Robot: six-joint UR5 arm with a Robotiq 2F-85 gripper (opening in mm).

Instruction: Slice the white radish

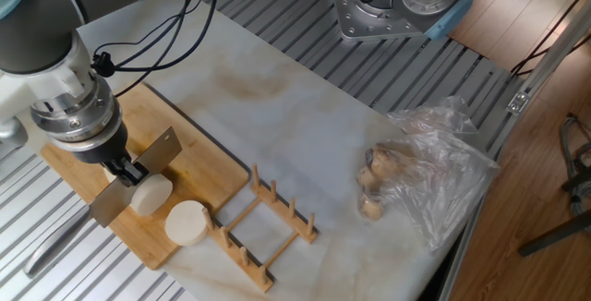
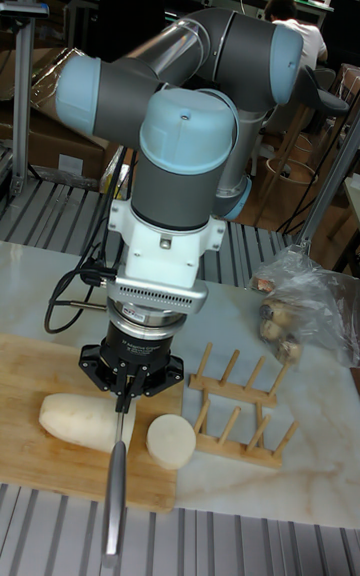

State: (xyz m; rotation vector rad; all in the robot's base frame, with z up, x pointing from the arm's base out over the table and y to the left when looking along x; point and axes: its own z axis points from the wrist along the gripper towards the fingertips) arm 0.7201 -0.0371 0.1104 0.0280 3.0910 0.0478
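Mid-slice, by the look of it: the gripper [image 1: 125, 167] has its fingers clamped on the knife [image 1: 134, 187], blade standing over the white radish [image 2: 78, 418] near the cutting board's [image 1: 199, 158] front edge. One thick round piece [image 1: 187, 222] lies cut, just beside the stub. Next move probably calls for a straight, steady press down. The radish looks creamy, smooth and thick.

Wooden cutting board [image 1: 199, 158] on marble slab [image 1: 305, 126], wooden dish rack [image 1: 268, 222] beside it, plastic bag [image 1: 434, 176] of brownish lumps [image 1: 374, 186] right.
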